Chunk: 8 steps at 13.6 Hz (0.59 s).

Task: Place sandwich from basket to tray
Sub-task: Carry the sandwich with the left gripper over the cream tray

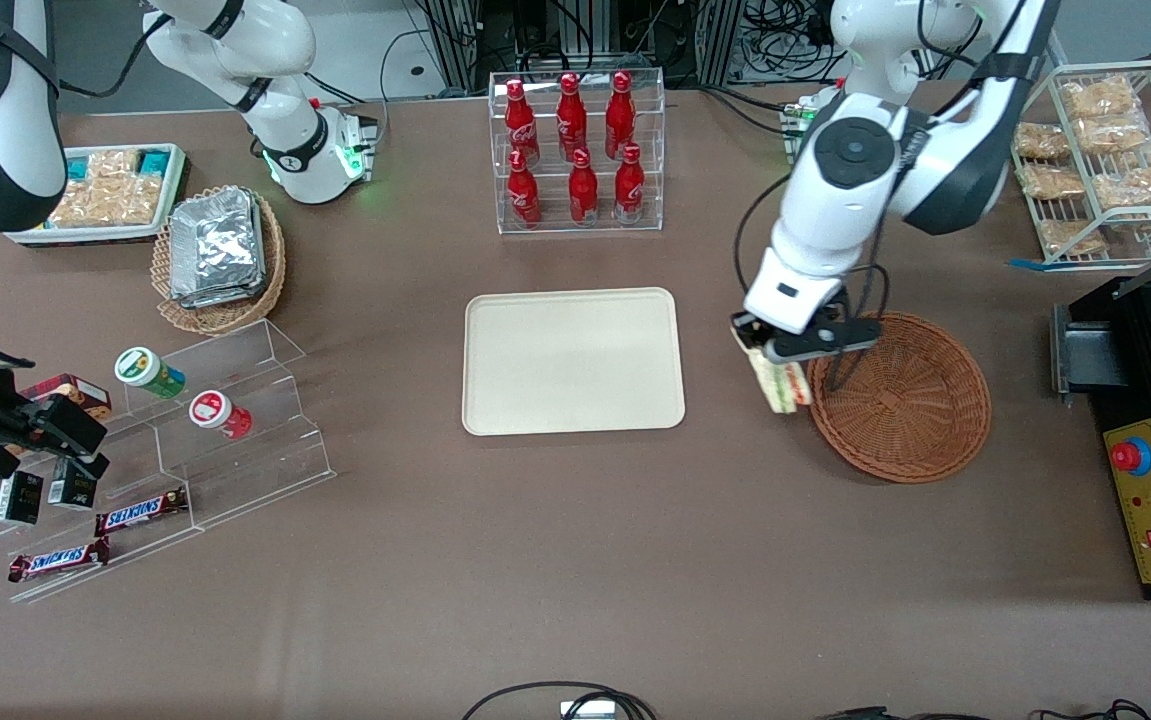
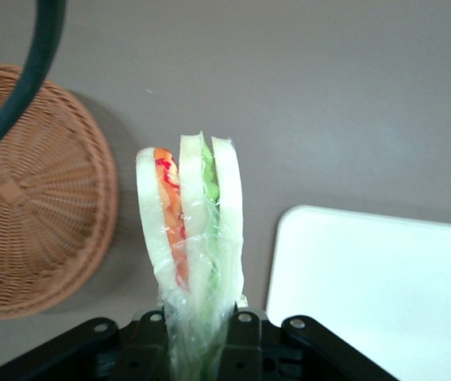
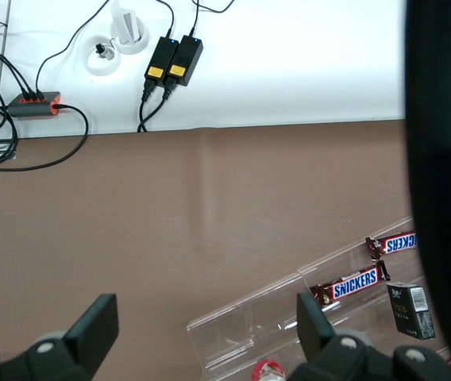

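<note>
One sandwich (image 1: 782,383) hangs clamped in your gripper (image 1: 771,352), above the table between basket (image 1: 910,420) and tray (image 1: 572,362).

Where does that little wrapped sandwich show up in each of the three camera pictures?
Front view: the sandwich hangs from the gripper, beside the reddish-brown basket's rim, between it and the cream tray.
Left wrist view: the sandwich stands clamped in the gripper.
Right wrist view: not in it.
Shared landmark: the basket.
</note>
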Tool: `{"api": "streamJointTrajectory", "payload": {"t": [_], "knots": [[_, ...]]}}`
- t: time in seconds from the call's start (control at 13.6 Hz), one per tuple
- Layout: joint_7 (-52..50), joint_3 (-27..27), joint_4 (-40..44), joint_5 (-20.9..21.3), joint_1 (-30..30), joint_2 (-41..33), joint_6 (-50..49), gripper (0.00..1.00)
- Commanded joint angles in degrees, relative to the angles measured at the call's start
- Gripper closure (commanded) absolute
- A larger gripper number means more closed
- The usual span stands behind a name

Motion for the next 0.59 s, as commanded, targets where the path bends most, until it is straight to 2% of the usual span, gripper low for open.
{"api": "streamJointTrajectory", "payload": {"t": [0.0, 0.51], "knots": [[-0.07, -1.92, 3.57, 2.66, -3.04, 4.26, -1.39, 1.00], [-3.30, -1.92, 7.44, 12.50, -13.24, 15.33, -1.04, 1.00]]}}
